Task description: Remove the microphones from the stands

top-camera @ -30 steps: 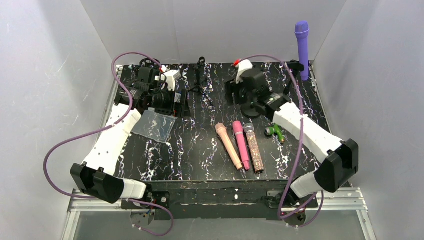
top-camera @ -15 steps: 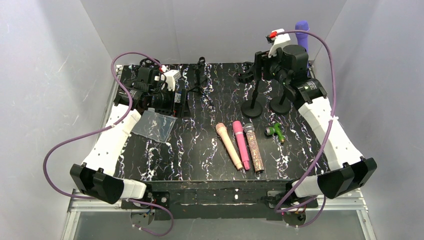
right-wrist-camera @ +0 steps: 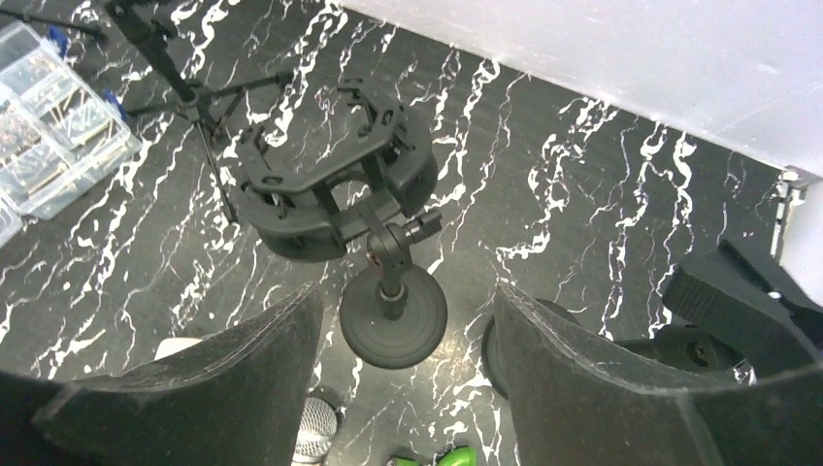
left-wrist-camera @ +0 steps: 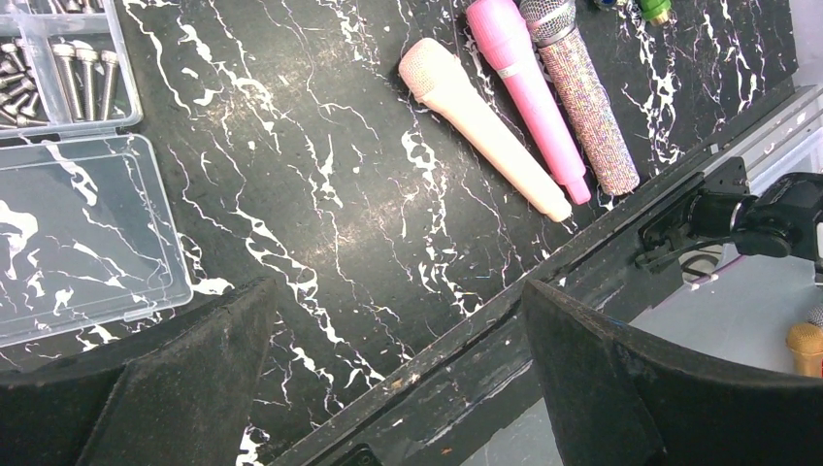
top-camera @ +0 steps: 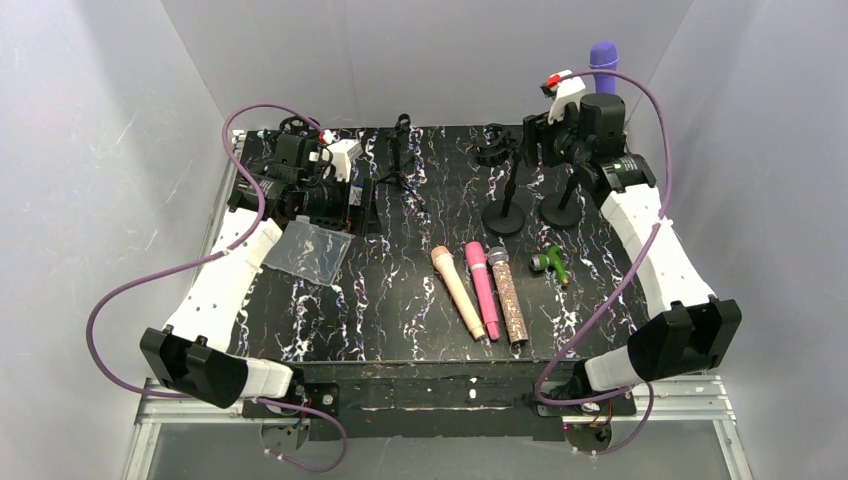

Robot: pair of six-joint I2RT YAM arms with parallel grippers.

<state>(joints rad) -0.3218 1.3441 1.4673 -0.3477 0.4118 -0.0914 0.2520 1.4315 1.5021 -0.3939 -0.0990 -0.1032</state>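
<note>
The purple microphone (top-camera: 603, 53) stands upright in its stand at the back right; only its head shows behind my right arm. That stand's round base (top-camera: 561, 211) sits on the black marbled table. My right gripper (top-camera: 536, 138) is open and empty, raised just left of the microphone. In the right wrist view it (right-wrist-camera: 403, 388) hovers over an empty shock-mount stand (right-wrist-camera: 330, 199); the microphone stand's clip (right-wrist-camera: 747, 311) shows at the right edge, and the microphone is out of that view. My left gripper (top-camera: 358, 208) is open and empty at the front left, and the left wrist view (left-wrist-camera: 398, 379) shows it above the table.
Beige (top-camera: 457, 290), pink (top-camera: 482, 288) and glitter (top-camera: 507, 295) microphones lie side by side at the middle front. A green part (top-camera: 550, 263) lies right of them. A clear lid (top-camera: 308, 250), a screw box (right-wrist-camera: 49, 126) and a small tripod (top-camera: 400, 160) are at the back left.
My right arm swung from over the shock-mount stand back and right, rising beside the purple microphone and hiding most of it. The left arm has not moved.
</note>
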